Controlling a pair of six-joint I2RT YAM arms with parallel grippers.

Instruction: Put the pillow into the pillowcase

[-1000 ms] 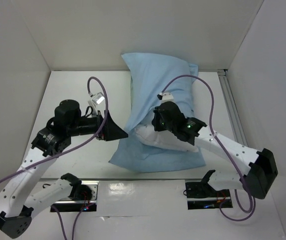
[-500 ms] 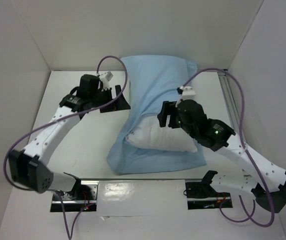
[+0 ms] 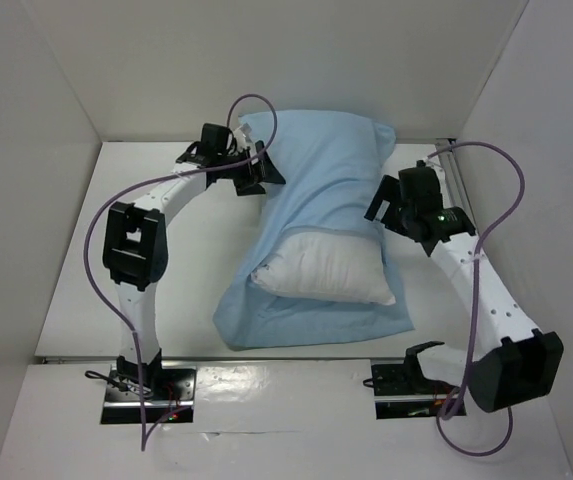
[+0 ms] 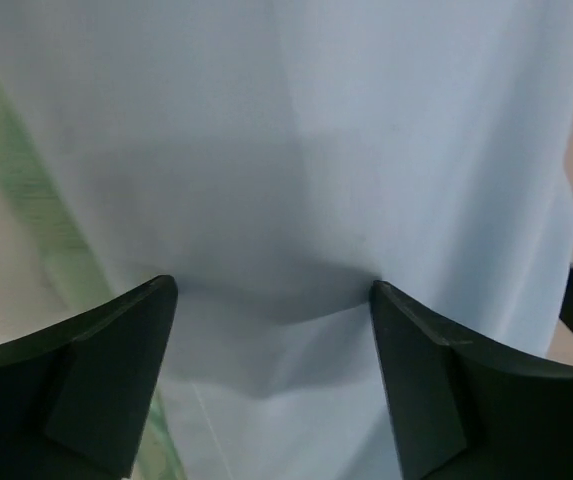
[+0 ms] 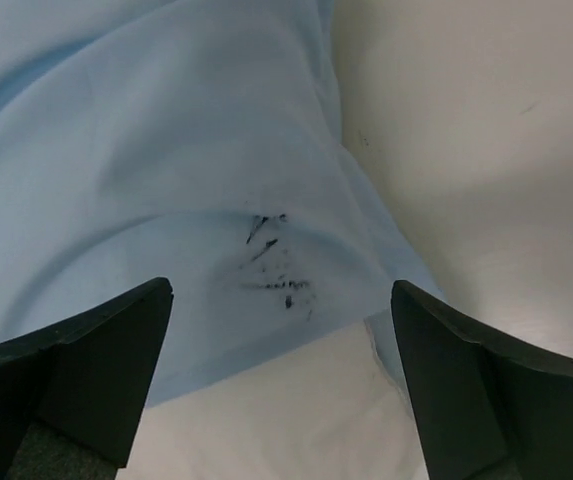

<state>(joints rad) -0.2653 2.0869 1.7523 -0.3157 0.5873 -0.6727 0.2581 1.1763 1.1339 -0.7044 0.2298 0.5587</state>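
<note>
The left gripper [image 3: 258, 172] sits in the upper middle of the top view, its black fingers spread wide with nothing between them, just at the upper-left edge of the thin light blue cloth pillowcase [image 3: 316, 165]. The right gripper [image 3: 379, 207], right of centre, is also spread wide and holds nothing, close beside the case's right edge.

The pillowcase lies lengthwise down the middle of the white table [image 3: 166, 270], bulging at its upper end. The plump white fabric pillow [image 3: 331, 272] is partly inside. Its lower end sticks out of the opening in the lower middle of the frame and rests on the case's bottom layer, while the top layer covers the rest.

From the left wrist, the left gripper [image 4: 273, 290] frames smooth blue cloth with a shallow shaded fold between the tips; whether they touch it cannot be told. A green patterned strip [image 4: 31, 200] runs down the left edge, which the top view does not show. From the right wrist, the right gripper [image 5: 281, 290] hangs over the case's edge, where small dark marks [image 5: 276, 265] show on the blue cloth, with bare table at upper right and the white pillow at the bottom.
</note>
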